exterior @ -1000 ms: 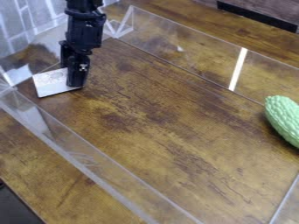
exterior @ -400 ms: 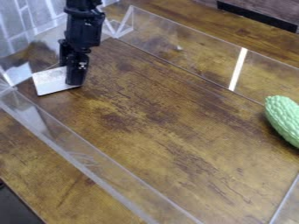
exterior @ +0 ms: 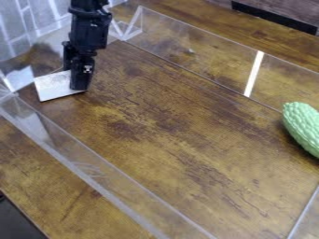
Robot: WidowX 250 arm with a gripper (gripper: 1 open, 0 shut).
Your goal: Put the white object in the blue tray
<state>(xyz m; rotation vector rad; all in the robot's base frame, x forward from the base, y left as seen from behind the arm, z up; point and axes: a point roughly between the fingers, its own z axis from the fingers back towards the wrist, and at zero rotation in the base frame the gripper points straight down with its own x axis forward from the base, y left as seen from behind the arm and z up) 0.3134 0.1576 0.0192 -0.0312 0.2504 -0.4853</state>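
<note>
The white block is lying on the wooden table at the upper left of the frame, inside a corner of the clear walls. Its near end is showing; its far end is meeting the black claw, which is reaching down from the top edge. The claw's tips are drawn together at the block. Whether they are pinching it or only pressing against it, I cannot tell, as the far end is hidden behind them.

The clear walls are running down the left side toward the bottom, and along the upper right. A bumpy green vegetable is sitting at the right edge. The blue tray is not showing.

The step in hand seems to be gripping the block. Doing it well means having one finger on each side of it, square to its faces, and testing the hold with a small lift before travelling. If the block is slipping or tilting, reopening and taking it nearer its middle would help. The lift should go straight up, since the wall is close beside the block and could knock it loose.
</note>
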